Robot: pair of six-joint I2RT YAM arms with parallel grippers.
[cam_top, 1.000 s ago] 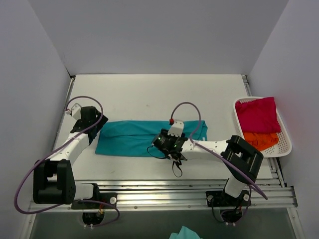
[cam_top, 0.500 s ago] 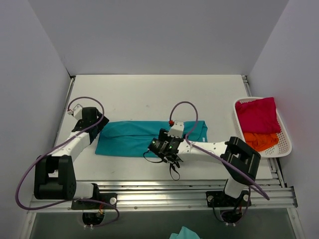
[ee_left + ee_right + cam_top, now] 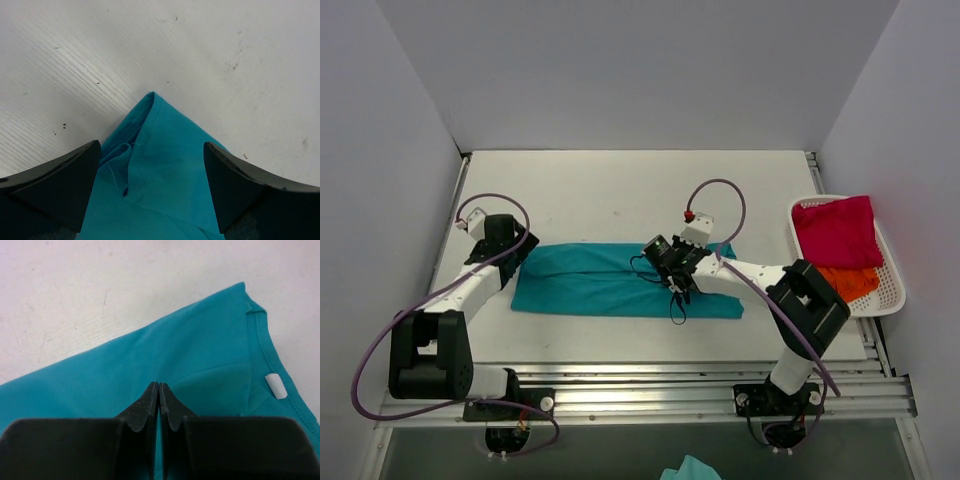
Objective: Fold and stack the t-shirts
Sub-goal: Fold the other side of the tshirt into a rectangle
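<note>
The teal t-shirt [image 3: 585, 282] lies as a long flat band across the table's middle. Its white neck label [image 3: 276, 386] shows at the right in the right wrist view. My left gripper [image 3: 517, 250] stands open over the shirt's left corner [image 3: 165, 175], one finger on each side of the pointed cloth, in the left wrist view [image 3: 151, 146]. My right gripper [image 3: 658, 262] hovers over the shirt's middle [image 3: 200, 355], jaws pressed together [image 3: 159, 385] with no cloth seen between them. A crimson-magenta t-shirt [image 3: 835, 230] and an orange t-shirt [image 3: 845, 282] lie in the basket.
The white slotted basket [image 3: 892, 290] sits at the table's right edge. Grey walls close in on the left, back and right. A metal rail [image 3: 640, 385] runs along the near edge, with a scrap of teal cloth [image 3: 690, 468] below it.
My right gripper moved from the shirt's near edge up and right to its middle and shut. The shirt's right end now lies spread flat toward the front right. The left arm barely moved.
</note>
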